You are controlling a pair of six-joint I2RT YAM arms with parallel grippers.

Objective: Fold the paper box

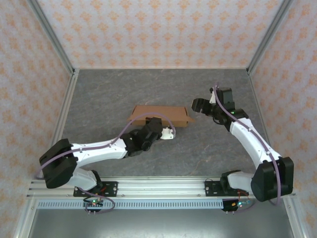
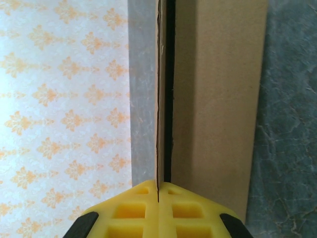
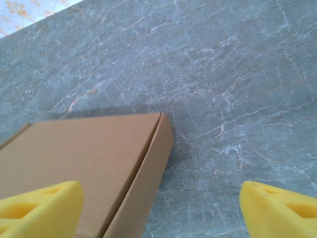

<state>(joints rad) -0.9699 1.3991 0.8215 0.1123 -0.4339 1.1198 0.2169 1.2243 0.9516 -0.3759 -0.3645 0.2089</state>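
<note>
yellow-padded left gripper [image 2: 158,196] clenched on a thin cardboard edge of the paper box [image 2: 213,99], edge seen end-on. brown box shallow, flat, lying near the middle of the grey marbled table [image 1: 109,89]. right gripper [image 3: 161,208] spread wide at the box's right end, one finger above the lid corner.

Table [image 1: 109,94] is open behind the paper box [image 1: 161,112]; left hand [image 1: 152,121] blocks its front, right hand [image 1: 196,106] its right.

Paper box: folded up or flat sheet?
Folded up. The paper box shows a top panel and a side wall meeting at a crease; the left gripper pinches a thin cardboard edge of it.
</note>
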